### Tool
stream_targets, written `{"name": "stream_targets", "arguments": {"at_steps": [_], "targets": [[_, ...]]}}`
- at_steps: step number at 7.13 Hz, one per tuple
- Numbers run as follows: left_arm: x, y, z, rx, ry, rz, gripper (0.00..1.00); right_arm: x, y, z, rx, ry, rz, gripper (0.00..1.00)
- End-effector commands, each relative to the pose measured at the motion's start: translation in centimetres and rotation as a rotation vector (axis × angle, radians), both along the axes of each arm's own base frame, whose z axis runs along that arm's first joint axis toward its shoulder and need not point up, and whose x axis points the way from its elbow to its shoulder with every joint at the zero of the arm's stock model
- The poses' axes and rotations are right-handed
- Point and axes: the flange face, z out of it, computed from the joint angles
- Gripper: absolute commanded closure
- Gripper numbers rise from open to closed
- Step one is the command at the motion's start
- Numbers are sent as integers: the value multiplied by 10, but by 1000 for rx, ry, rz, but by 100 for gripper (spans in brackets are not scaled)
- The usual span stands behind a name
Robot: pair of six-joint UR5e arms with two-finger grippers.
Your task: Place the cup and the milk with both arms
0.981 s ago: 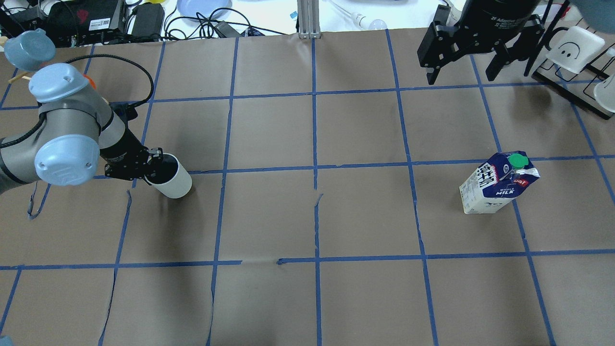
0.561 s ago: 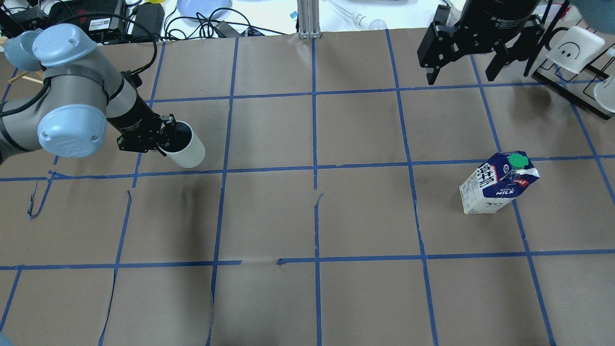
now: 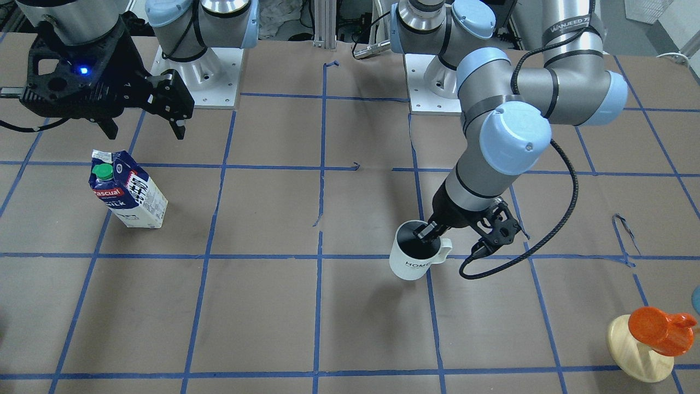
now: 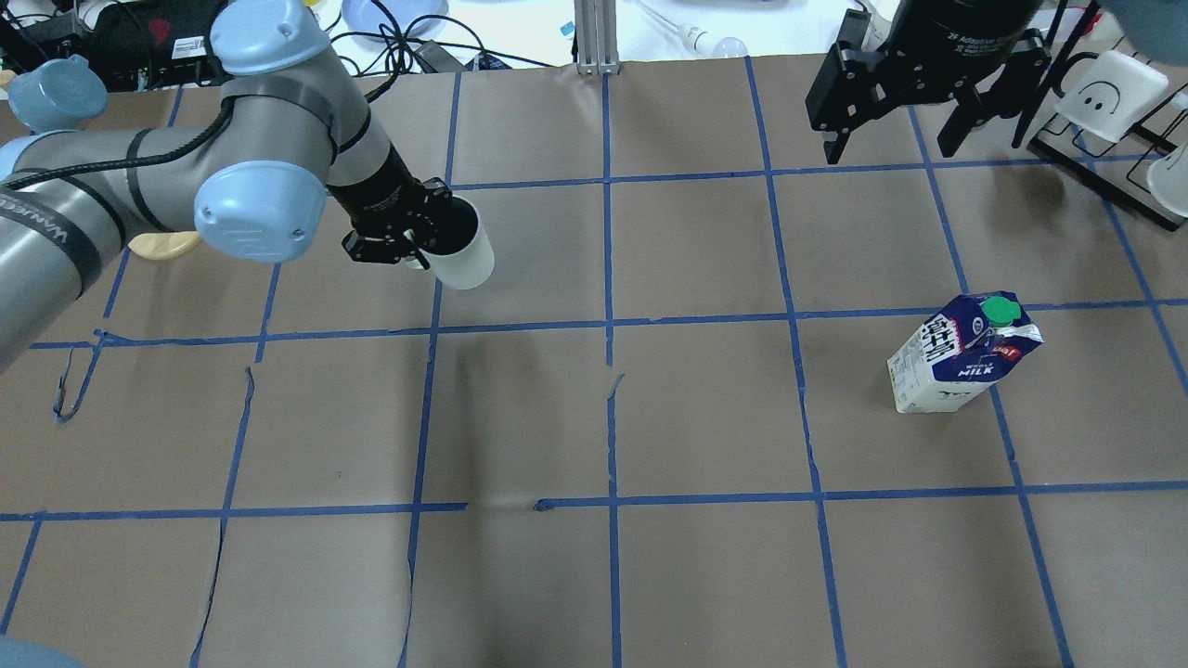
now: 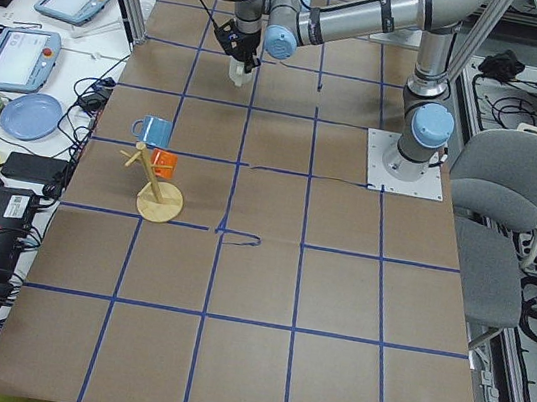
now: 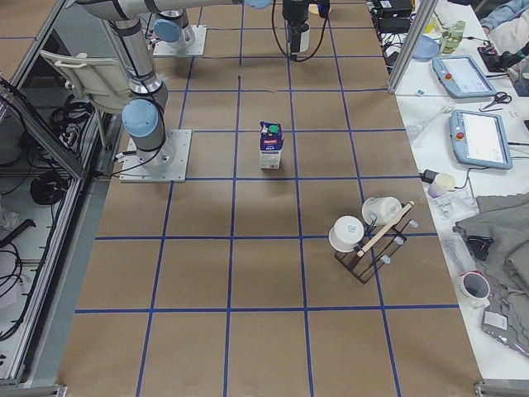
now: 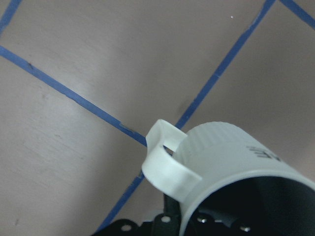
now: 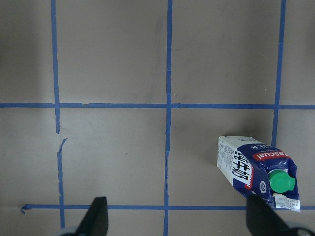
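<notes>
The white cup with "HOME" lettering hangs tilted above the table, left of centre in the overhead view. My left gripper is shut on its rim beside the handle, one finger inside the dark interior. The cup's handle shows in the left wrist view. The blue and white milk stands upright on the table at the right, green cap up. My right gripper is open and empty, high above and beyond the milk, which shows by the right-hand finger in the right wrist view.
An orange cup on a round wooden stand is at the far left side of the table. A black rack with white cups stands at the far right. Blue tape lines grid the brown table cover.
My left arm has carried the cup to the right and farther from the robot, lifted off the table. The right arm and the milk have not moved.
</notes>
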Motion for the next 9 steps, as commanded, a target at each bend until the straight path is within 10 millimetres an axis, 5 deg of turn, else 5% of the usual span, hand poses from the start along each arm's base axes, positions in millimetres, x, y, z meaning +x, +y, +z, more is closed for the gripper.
{"name": "stream_targets", "arguments": {"at_steps": [1,5,7,9], "targets": [[-60,-13,-6,-5,4,-15,100,0,0,0,0,0,0,0],[-122,-58,-42,-25,9,21,100,0,0,0,0,0,0,0],[-148,-54,-72,-2,2,-10,100,-1,-1,-1,1,0,-1,0],[-161,-51,-75,-27,11,22,100,-1,-1,-2,3,0,-2,0]]}}
